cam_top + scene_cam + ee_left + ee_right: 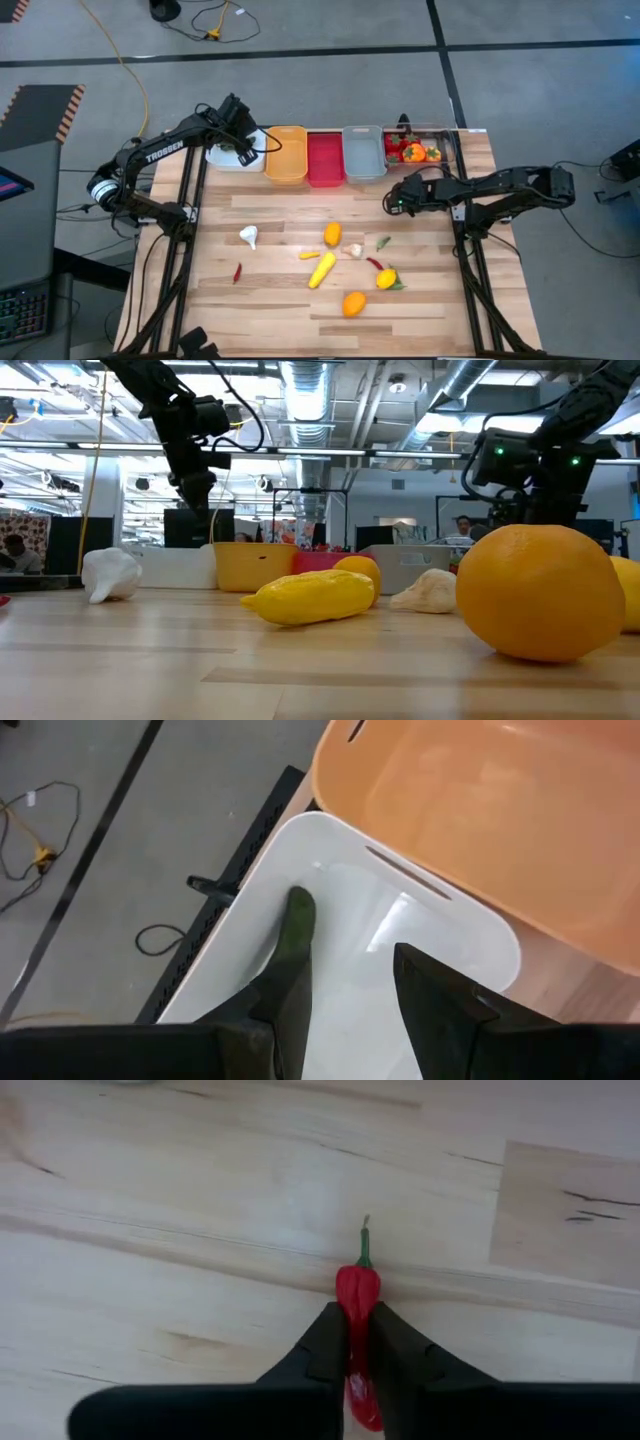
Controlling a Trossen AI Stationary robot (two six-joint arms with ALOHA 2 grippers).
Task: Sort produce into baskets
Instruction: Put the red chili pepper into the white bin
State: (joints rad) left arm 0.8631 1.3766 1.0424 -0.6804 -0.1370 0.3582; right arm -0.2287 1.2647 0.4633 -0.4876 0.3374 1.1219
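Our right gripper (350, 1345) is squeezed tight on a red chilli (357, 1295). The chilli sits between its two fingers, with the green stem poking out past the tips. Under it we see the wooden table (150, 1200).

Our left gripper (350, 985) hangs over the white basket (440, 920), with the orange basket (500, 810) just beside it. Its fingers stand a little apart. Something green (298, 920) lies in the white basket, partly behind one finger.
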